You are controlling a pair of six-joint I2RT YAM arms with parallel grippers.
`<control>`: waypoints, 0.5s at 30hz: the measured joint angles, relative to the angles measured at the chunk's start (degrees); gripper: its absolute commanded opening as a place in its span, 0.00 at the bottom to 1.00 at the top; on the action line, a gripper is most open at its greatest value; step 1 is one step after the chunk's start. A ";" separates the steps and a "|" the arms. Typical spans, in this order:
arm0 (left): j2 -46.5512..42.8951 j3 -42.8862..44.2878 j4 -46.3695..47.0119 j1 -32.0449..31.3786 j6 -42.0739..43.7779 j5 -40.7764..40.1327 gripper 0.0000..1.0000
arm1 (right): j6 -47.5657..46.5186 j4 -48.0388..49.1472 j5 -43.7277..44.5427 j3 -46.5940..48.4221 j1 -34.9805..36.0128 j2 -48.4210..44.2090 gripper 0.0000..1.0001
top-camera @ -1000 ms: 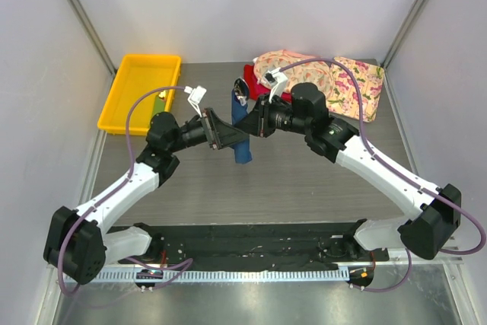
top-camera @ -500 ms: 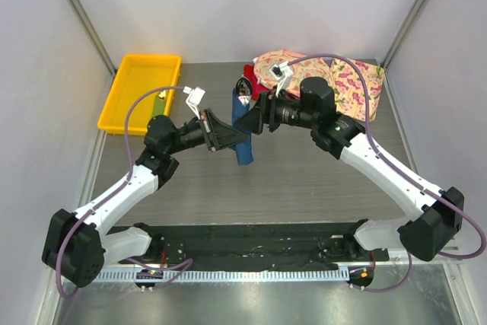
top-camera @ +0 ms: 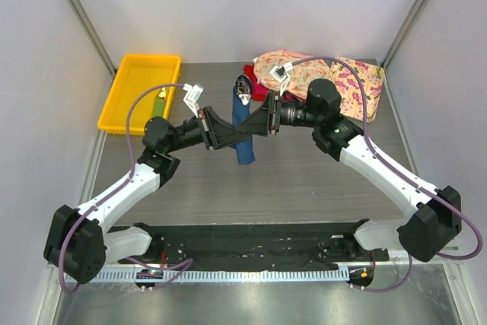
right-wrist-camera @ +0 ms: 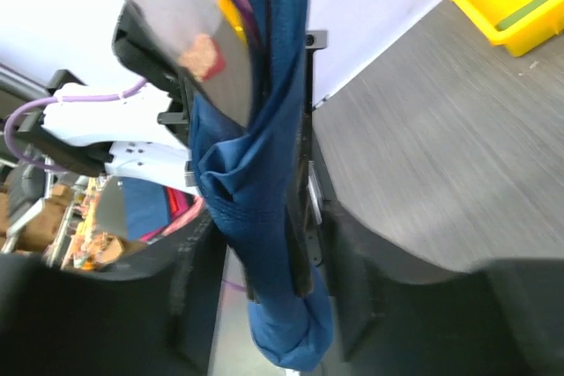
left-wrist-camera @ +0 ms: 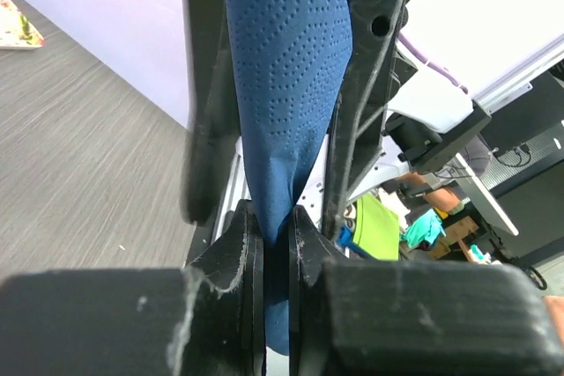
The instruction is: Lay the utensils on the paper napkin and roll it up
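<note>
Two claws: left claw [left-wrist-camera: 275, 237] pinches paper napkin [left-wrist-camera: 284, 68]; right claw [right-wrist-camera: 269, 261] open around it.

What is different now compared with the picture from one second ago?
The left hand closed on the paper napkin and now pinches it. The right hand opened and let go, its jaws apart around the napkin; its arm drew back slightly rightward. The napkin, yellow tray and floral cloths stayed in place.

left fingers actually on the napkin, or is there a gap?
Touching. The left wrist view shows the left gripper with its fingers shut on the paper napkin: the blue sheet is pinched between them, no gap.
</note>
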 measured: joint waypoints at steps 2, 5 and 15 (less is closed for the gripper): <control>0.13 0.00 0.09 0.00 -0.26 0.07 0.00 | 0.57 0.72 -0.72 -0.17 0.00 0.00 0.01; 0.22 0.04 0.31 0.26 -2.36 0.61 0.01 | 0.02 2.14 -0.68 -0.24 -0.11 0.00 0.01; 0.31 0.44 -5.16 0.39 -0.92 -1.33 0.29 | -2.23 -3.39 5.03 0.61 0.04 0.20 0.01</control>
